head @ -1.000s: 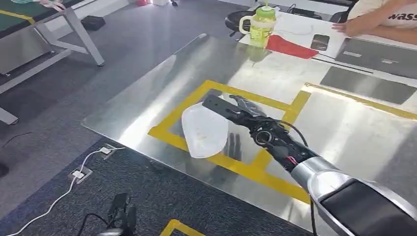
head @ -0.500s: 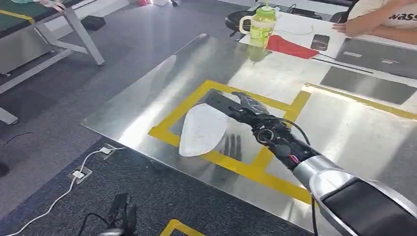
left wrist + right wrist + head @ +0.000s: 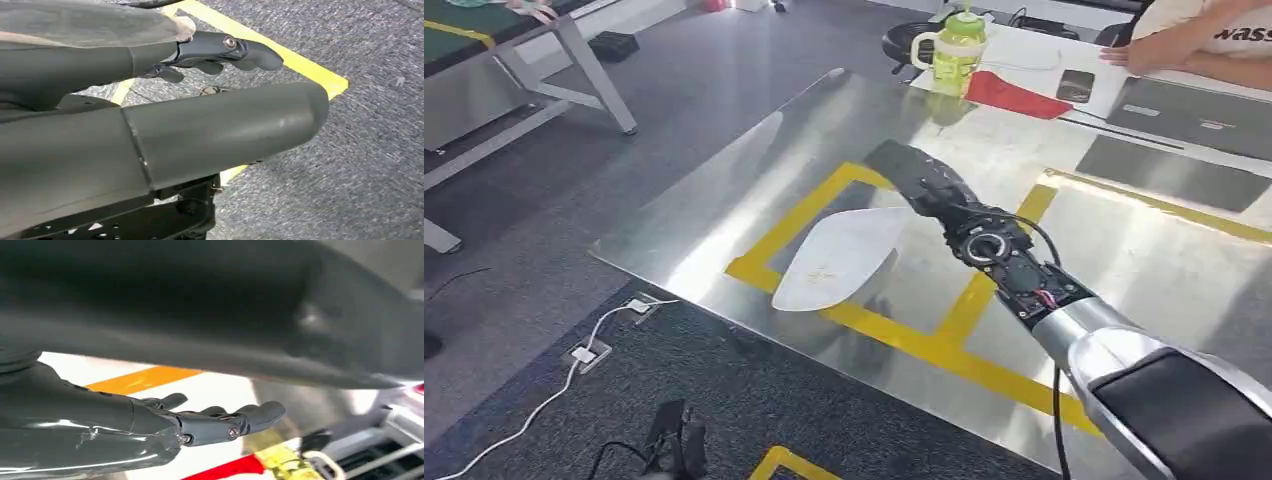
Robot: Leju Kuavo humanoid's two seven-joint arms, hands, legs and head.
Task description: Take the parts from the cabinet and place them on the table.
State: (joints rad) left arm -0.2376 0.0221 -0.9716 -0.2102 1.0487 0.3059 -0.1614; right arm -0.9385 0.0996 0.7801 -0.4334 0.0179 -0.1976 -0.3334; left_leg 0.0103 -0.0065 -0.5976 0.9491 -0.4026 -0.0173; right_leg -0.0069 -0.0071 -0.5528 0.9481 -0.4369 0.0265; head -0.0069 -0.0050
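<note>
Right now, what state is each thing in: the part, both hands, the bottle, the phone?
White part: lying flat on the table, released.
Right hand: open, above the table, off the part.
Left hand: empty, fingers apart.
Green bottle: upright, lid on.
Phone: lying flat.

My right arm (image 3: pixel 1124 370): silver shell at the forearm, black panel nearest the camera. Wrist section exposed, black, with a round ring fitting, a small red detail and a thin black cable (image 3: pixel 1056 400) looping alongside. My right hand (image 3: pixel 924 180): dark grey-black; in the right wrist view, grey fingers (image 3: pixel 250 415) with a silver screw at one joint, glossy wrap on the cover. My left hand (image 3: pixel 215 50): thick grey thumb, darker fingers, one bright screw head.
</note>
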